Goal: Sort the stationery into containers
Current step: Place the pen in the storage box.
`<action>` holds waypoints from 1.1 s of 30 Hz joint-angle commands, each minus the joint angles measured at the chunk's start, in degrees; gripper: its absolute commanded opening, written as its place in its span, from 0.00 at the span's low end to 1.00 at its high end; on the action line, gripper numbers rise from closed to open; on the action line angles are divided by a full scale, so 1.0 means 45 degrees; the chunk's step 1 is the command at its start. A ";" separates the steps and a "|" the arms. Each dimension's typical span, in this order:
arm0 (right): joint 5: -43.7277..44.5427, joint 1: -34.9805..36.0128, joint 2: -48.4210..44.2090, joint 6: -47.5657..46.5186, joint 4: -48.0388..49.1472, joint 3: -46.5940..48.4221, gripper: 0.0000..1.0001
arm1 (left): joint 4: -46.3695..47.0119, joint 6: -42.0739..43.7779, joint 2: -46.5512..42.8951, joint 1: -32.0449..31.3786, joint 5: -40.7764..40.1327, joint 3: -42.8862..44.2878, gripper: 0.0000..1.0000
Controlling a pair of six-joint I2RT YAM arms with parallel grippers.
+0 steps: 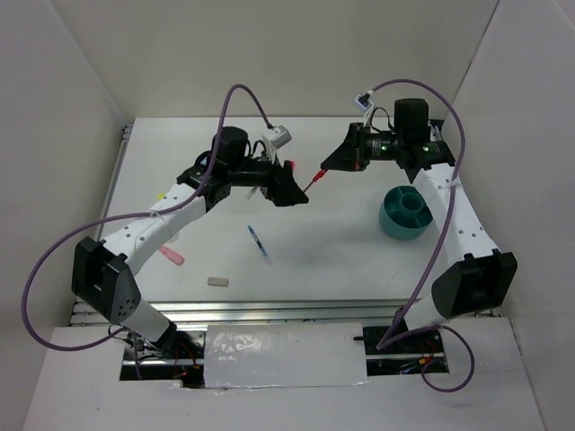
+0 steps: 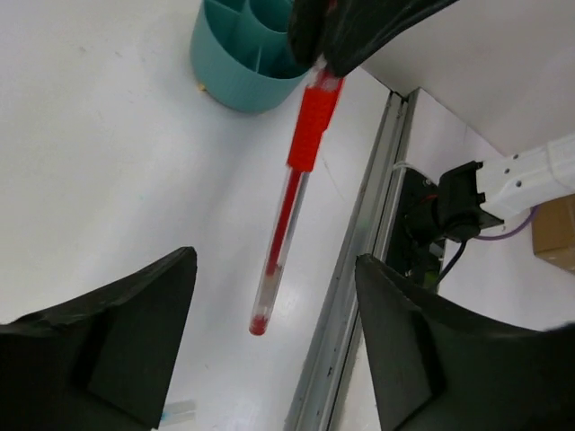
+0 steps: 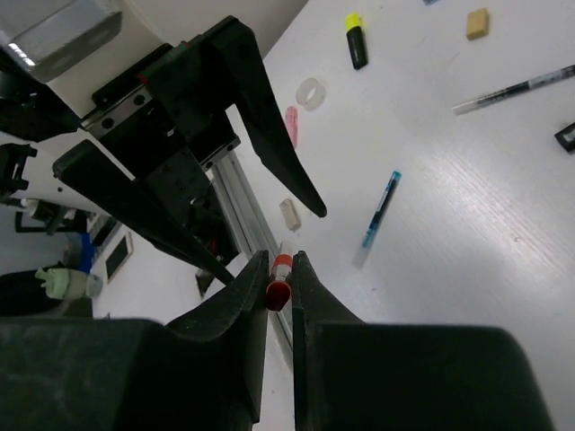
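Note:
My right gripper (image 1: 331,165) is shut on the capped end of a thin red pen (image 1: 314,180) and holds it in the air above the table. In the right wrist view the red cap (image 3: 278,294) sits pinched between the fingertips (image 3: 254,269). My left gripper (image 1: 294,187) is open. In the left wrist view the pen (image 2: 289,211) hangs down with its free end between the spread fingers (image 2: 162,296), touching neither. The teal divided cup (image 1: 409,214) stands on the table to the right, below my right arm; it also shows in the left wrist view (image 2: 235,63).
A blue-clear pen (image 1: 260,242), a tan eraser (image 1: 217,281) and a pink item (image 1: 172,257) lie on the table. The right wrist view shows a yellow-capped highlighter (image 3: 357,40), a white tape ring (image 3: 311,92), a pink eraser (image 3: 291,126) and another pen (image 3: 517,90). White walls surround the table.

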 commanded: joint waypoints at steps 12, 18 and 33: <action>0.7467 -0.4940 -0.1541 -0.7169 -0.5390 0.1687 0.00 | -0.4084 0.2590 -0.1567 0.2641 -0.5117 0.0623 0.99; 0.8643 -0.5861 -0.1915 -0.8011 -0.4450 0.0431 0.00 | -0.3244 0.2844 -0.2506 0.2934 -0.5880 -0.1135 0.99; 0.8898 -0.5900 -0.1428 -0.8050 -0.2750 -0.1131 0.00 | -0.4492 0.7471 -0.2682 0.2817 -0.3421 -0.2425 0.92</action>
